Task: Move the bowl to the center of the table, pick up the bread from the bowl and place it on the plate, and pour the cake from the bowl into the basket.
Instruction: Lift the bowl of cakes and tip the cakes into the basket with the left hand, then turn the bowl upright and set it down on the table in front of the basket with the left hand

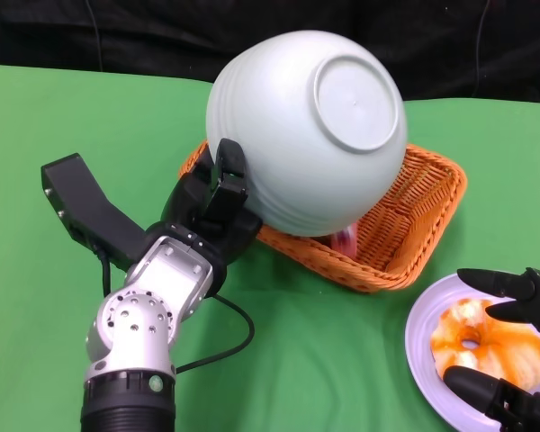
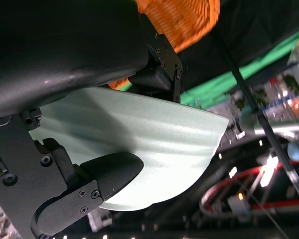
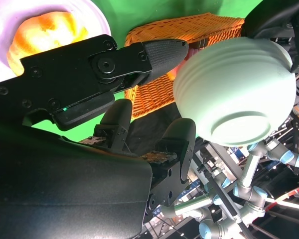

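Note:
My left hand point(image 1: 214, 202) grips the rim of the pale green bowl point(image 1: 306, 130) and holds it tipped nearly upside down over the orange wicker basket point(image 1: 423, 211), its base facing the camera. A pink piece of cake point(image 1: 346, 240) shows just under the bowl's rim, inside the basket. The bowl point(image 2: 154, 144) fills the left wrist view with my left hand's fingers point(image 2: 97, 181) on it. The round glazed bread point(image 1: 481, 342) lies on the white plate point(image 1: 421, 346) at lower right. My right hand point(image 1: 513, 346) hovers over the plate, fingers apart, holding nothing. The right wrist view shows the bowl point(image 3: 234, 92), basket point(image 3: 174, 47) and bread point(image 3: 45, 32).
A green cloth point(image 1: 81, 117) covers the table, with dark background behind its far edge. A black cable point(image 1: 225, 337) loops from my left forearm onto the cloth. The basket stands at centre right, the plate close to its near right corner.

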You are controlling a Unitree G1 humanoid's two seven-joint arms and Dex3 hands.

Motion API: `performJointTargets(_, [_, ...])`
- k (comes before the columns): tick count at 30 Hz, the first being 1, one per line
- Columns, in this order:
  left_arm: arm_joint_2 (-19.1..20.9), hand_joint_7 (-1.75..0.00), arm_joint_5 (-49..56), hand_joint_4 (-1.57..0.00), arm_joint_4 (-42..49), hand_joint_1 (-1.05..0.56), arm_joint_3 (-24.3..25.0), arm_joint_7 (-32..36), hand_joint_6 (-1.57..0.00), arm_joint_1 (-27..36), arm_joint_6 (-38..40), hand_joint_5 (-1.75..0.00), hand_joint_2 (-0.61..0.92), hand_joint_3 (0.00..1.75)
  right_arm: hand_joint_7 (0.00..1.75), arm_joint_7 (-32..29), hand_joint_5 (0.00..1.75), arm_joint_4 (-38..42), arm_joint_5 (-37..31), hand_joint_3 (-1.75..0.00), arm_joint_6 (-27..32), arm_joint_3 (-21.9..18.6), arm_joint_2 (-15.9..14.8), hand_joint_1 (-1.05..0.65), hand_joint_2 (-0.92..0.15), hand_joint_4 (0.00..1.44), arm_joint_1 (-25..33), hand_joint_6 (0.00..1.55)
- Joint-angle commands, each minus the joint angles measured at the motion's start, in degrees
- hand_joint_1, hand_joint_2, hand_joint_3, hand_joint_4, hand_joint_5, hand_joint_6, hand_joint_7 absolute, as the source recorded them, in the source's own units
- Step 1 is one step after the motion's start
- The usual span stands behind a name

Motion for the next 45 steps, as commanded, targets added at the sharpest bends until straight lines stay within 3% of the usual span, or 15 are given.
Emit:
performJointTargets(1, [-0.40, -1.75, -0.57, -1.12, -0.14, -0.33, -0.03, -6.18, -0.90, -2.53, -1.32, -1.75, 0.26, 1.68, 0.68, -0.10, 0.88, 0.01, 0.19, -0.17, -0.13, -0.71, -0.71, -0.42, -0.92, 0.44, -0.15, 0.28])
performJointTargets(8, [2.02, -1.75, 1.77, -1.13, -2.35, -0.31, -0.88, -9.28, -0.92, -0.83, -0.48, -1.75, 0.21, 1.75, 0.68, 0.33, 0.88, -0.03, 0.69, -0.17, 0.31, -0.69, -0.66, -0.41, -0.92, 0.44, -0.38, 0.27])
performJointTargets(12, [6.82, -1.75, 8.53, -1.14, -6.78, -0.27, -5.08, -14.98, -0.92, 2.50, -2.72, -1.75, 0.29, 1.71, 0.67, 0.70, 0.87, -0.52, 0.49, -0.17, 0.79, -0.66, -0.55, -0.42, -0.92, 0.44, -0.24, 0.27])
performJointTargets(20, [6.58, -1.75, 9.70, -1.14, -7.04, -0.27, -4.89, -15.94, -0.92, 2.76, -2.89, -1.75, 0.31, 1.69, 0.67, 0.74, 0.87, -0.61, 0.47, -0.17, 0.98, -0.62, -0.58, -0.42, -0.92, 0.44, -0.25, 0.27])
performJointTargets(23, [16.53, -1.69, 22.66, -1.09, -14.71, -0.14, -12.84, -25.98, -0.92, 9.27, -13.61, -1.75, 0.27, 1.69, 0.67, 0.28, 0.88, -0.11, 0.61, -0.16, 0.42, -1.05, -0.81, -0.41, -0.92, 0.45, -0.45, 0.28])
performJointTargets(29, [21.46, -1.64, 33.38, -1.09, -16.41, -0.13, -17.20, -33.49, -0.95, 13.90, -30.08, -1.75, 0.28, 1.59, 0.67, 0.53, 0.88, -0.02, 0.94, -0.16, 0.32, -1.31, -0.83, -0.41, -0.92, 0.44, -0.49, 0.28])
performJointTargets(35, [26.26, -1.65, 44.64, -1.08, -16.83, -0.09, -19.38, -34.34, -0.95, 18.23, -50.72, -1.75, 0.30, 1.55, 0.66, 0.69, 0.88, -0.16, 1.13, -0.16, 0.54, -1.27, -0.75, -0.42, -0.92, 0.44, -0.51, 0.28])
performJointTargets(39, [29.59, -1.74, 49.29, -1.07, -13.82, -0.05, -20.08, -34.97, -0.90, 19.12, -65.93, -1.75, 0.23, 1.69, 0.66, 0.68, 0.88, -0.24, 0.82, -0.17, 0.50, -1.28, -0.84, -0.42, -0.92, 0.44, -0.59, 0.28])
performJointTargets(41, [31.32, -1.74, 51.45, -1.05, -12.39, -0.07, -20.54, -34.86, -0.88, 19.27, -71.92, -1.75, 0.19, 1.72, 0.66, 0.72, 0.88, -0.25, 0.90, -0.17, 0.46, -1.28, -0.86, -0.43, -0.92, 0.44, -0.63, 0.28])
performJointTargets(45, [32.95, -1.75, 65.24, -1.05, -6.93, -0.23, -18.21, -28.17, -0.84, 18.08, -90.21, -1.75, 0.18, 1.62, 0.66, 0.75, 0.88, -0.26, 1.08, -0.18, 0.48, -1.28, -0.80, -0.42, -0.92, 0.44, -0.71, 0.28])
